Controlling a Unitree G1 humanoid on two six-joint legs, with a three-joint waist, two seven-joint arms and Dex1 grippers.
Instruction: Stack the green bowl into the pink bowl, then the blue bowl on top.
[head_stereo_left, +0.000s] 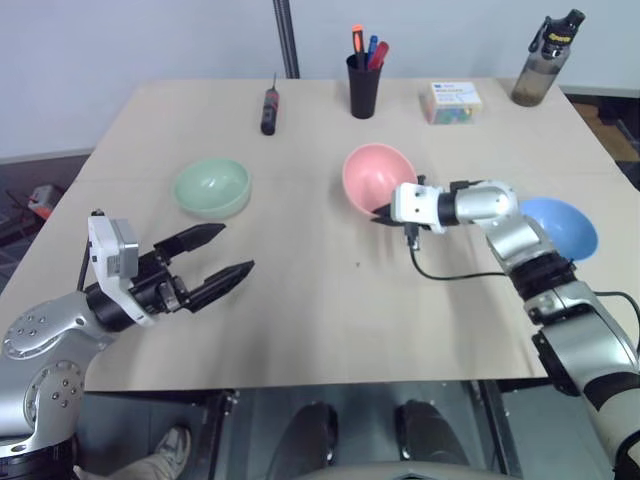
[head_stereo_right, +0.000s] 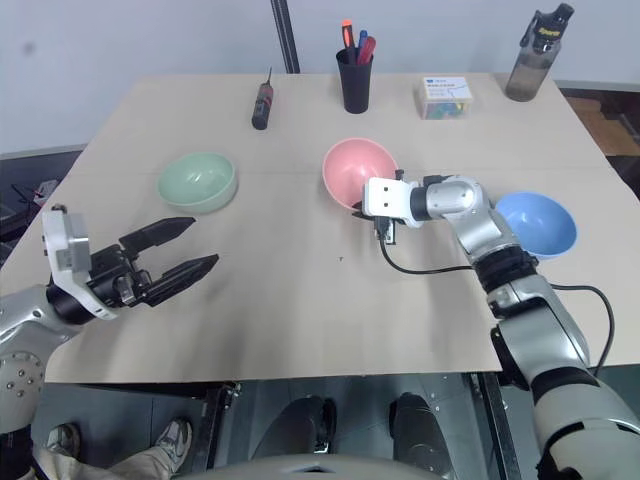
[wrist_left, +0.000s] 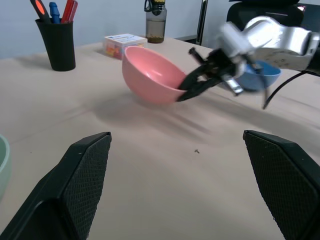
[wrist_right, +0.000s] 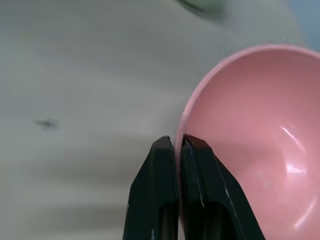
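The pink bowl (head_stereo_left: 375, 175) sits tilted at mid-table, its opening turned toward the near right. My right gripper (head_stereo_left: 382, 215) is shut on its near rim; in the right wrist view the two fingers (wrist_right: 162, 170) pinch the rim of the pink bowl (wrist_right: 255, 125). The green bowl (head_stereo_left: 211, 187) rests upright on the left of the table. Behind my right forearm, at the right, lies the blue bowl (head_stereo_left: 562, 225). My left gripper (head_stereo_left: 236, 248) hovers open and empty near the front left, well short of the green bowl.
Along the far edge stand a black pen cup (head_stereo_left: 364, 85), a dark screwdriver (head_stereo_left: 269, 110), a small box (head_stereo_left: 451, 101) and a bottle (head_stereo_left: 545, 60). The right arm's cable (head_stereo_left: 450, 272) hangs just over the tabletop.
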